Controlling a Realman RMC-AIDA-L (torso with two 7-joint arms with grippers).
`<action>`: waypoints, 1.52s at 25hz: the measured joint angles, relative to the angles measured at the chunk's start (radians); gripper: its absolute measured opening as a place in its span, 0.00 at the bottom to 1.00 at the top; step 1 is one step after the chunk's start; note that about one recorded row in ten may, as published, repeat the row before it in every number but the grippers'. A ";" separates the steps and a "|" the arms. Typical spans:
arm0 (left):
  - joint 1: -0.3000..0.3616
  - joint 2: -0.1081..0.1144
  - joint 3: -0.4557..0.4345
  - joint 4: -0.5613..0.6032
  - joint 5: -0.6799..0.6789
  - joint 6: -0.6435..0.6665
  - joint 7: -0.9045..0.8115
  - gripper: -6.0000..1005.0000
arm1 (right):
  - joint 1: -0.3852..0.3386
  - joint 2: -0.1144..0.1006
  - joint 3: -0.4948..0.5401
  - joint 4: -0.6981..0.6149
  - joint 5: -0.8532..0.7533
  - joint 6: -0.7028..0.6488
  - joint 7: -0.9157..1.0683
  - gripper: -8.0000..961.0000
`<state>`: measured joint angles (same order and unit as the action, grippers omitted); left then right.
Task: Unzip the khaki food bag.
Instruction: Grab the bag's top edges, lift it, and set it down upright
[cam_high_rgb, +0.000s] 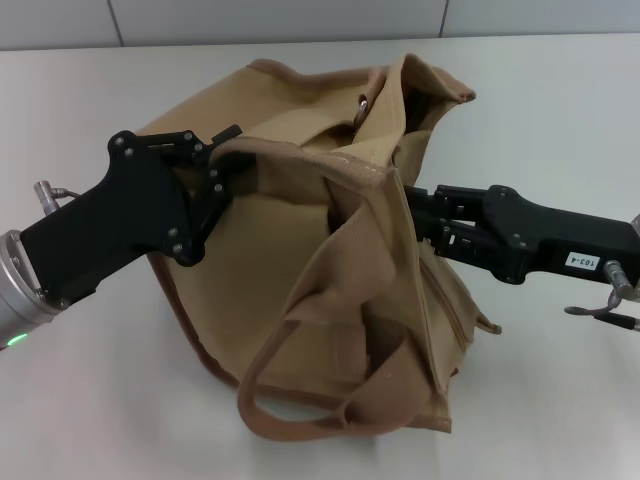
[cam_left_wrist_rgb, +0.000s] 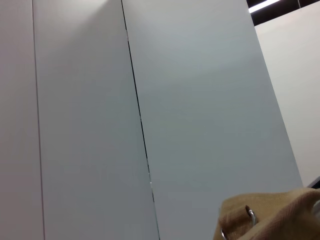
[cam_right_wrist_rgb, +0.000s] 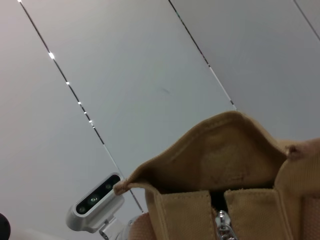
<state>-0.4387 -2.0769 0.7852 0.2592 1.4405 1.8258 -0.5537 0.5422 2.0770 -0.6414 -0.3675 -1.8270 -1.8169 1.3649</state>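
Centrally on the plain white table (cam_high_rgb: 90, 400), slumped and leaning: the khaki food bag (cam_high_rgb: 300, 260), a boxy tan canvas tote with darker brown trim along its base. Seen from the head camera with its top mouth gaping and rumpled, one tan webbing handle loop (cam_high_rgb: 300, 425) flopped down toward the near edge. Flanked by both arms. On the bag's left upper rim, the black left gripper (cam_high_rgb: 218, 165), clamped onto a fold of the canvas edge, with the cloth running between its two black fingers (cam_high_rgb: 226, 134). On the opposite side, the black right gripper (cam_high_rgb: 415, 215), pushed in against the bag's side seam; tip buried behind a hanging flap of canvas, so grip impossible to judge from any view. Near the far rim, a small silver metal ring (cam_high_rgb: 363, 102), partly tucked into the fabric. From the left wrist camera, almost nothing but pale grey wall panels (cam_left_wrist_rgb: 200, 100) with dark seams; only a corner of the bag (cam_left_wrist_rgb: 280, 215) and the ring (cam_left_wrist_rgb: 251, 216) at the frame's border, cut off. From the right wrist camera, the bag's (cam_right_wrist_rgb: 220, 160) raised canvas flap close up, and below it a silver zipper pull (cam_right_wrist_rgb: 222, 225) between two tan edges, clipped by the frame border, so extent of the zip's opening not readable. Behind the flap, the left arm's white wrist camera unit (cam_right_wrist_rgb: 95, 200), partly hidden.
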 joint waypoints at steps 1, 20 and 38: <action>0.000 0.000 0.000 0.000 0.000 0.000 0.000 0.06 | 0.001 0.000 0.000 0.000 0.000 -0.002 -0.001 0.40; -0.003 0.000 0.003 -0.009 0.000 0.005 0.000 0.06 | -0.001 0.000 -0.005 0.002 -0.001 -0.067 0.004 0.40; -0.008 0.001 0.000 -0.009 -0.001 0.003 0.000 0.07 | 0.011 -0.008 -0.019 0.005 -0.003 -0.101 0.060 0.40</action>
<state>-0.4468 -2.0755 0.7852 0.2501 1.4397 1.8290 -0.5537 0.5530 2.0692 -0.6602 -0.3620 -1.8300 -1.9181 1.4245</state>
